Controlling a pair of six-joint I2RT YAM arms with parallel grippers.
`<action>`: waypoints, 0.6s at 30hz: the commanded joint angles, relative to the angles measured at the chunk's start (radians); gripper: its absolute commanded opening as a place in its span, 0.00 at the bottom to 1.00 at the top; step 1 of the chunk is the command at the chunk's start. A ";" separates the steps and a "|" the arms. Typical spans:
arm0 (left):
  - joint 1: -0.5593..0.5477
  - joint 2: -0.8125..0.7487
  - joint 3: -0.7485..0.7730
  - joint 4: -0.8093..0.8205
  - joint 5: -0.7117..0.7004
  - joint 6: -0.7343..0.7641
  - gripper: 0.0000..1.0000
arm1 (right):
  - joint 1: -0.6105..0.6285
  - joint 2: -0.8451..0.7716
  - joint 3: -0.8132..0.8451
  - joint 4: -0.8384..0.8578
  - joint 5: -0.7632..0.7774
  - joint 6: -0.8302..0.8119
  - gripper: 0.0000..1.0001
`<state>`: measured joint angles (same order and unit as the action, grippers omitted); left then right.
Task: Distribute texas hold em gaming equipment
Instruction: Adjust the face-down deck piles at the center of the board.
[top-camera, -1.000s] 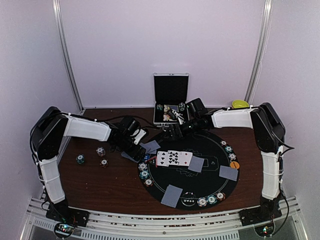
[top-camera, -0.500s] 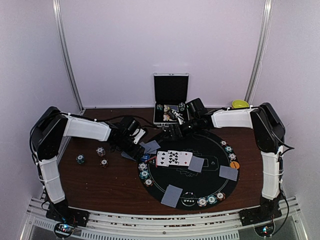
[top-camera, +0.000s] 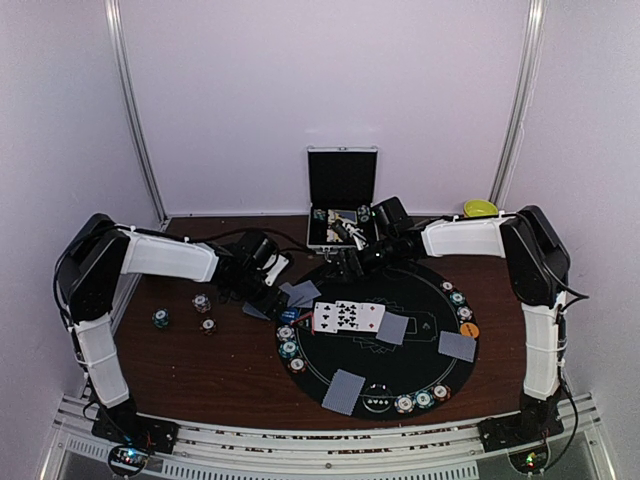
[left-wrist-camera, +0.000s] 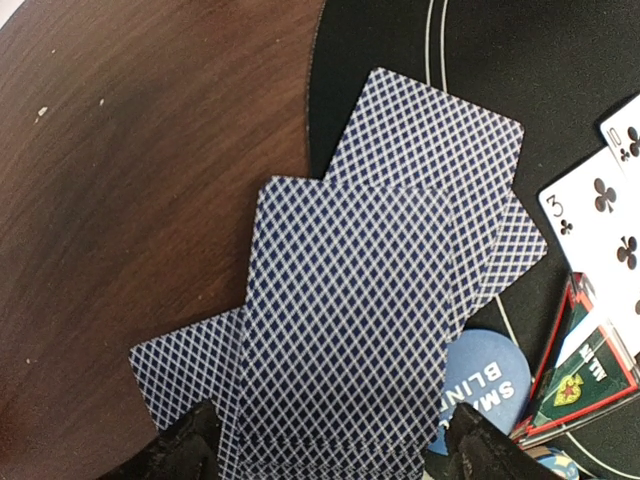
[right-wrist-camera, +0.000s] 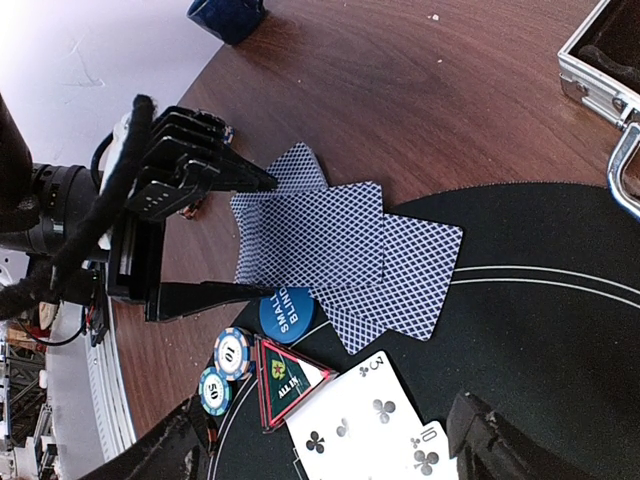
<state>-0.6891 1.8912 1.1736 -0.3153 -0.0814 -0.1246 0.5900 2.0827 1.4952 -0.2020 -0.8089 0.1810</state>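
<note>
- Since a second ago the left gripper (right-wrist-camera: 268, 238) has eased back slightly to the left, away from the round black felt mat (top-camera: 410, 365). Everything else sits as it was.
- Its jaws stand fairly wide, straddling the near end of a fan of grey-blue, diamond-backed playing cards (left-wrist-camera: 350, 300). It looks to be still holding the top card by its long edges.
- The fan lies face down, several cards overlapped, partly on the brown wooden table (top-camera: 220, 370) and partly on the mat's rim. I'd judge it a hand dealt to that seat.
- A round blue "small blind" button (left-wrist-camera: 480, 385) is tucked partly under the fan's edge, likely marking the same seat.
- The right gripper (right-wrist-camera: 335, 420) hovers wide open and empty over white face-up club cards (right-wrist-camera: 375, 410) further in on the mat.
</note>
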 joint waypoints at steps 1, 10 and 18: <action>0.000 -0.007 -0.009 0.016 0.001 0.003 0.83 | 0.011 -0.028 0.020 -0.007 0.016 -0.015 0.84; -0.001 0.017 0.008 0.015 0.003 0.017 0.88 | 0.016 -0.026 0.020 -0.008 0.019 -0.018 0.84; 0.001 0.058 0.043 0.002 0.000 0.032 0.88 | 0.022 -0.027 0.019 -0.011 0.020 -0.022 0.84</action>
<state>-0.6891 1.9182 1.1828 -0.3149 -0.0792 -0.1123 0.6010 2.0827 1.4952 -0.2089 -0.8059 0.1783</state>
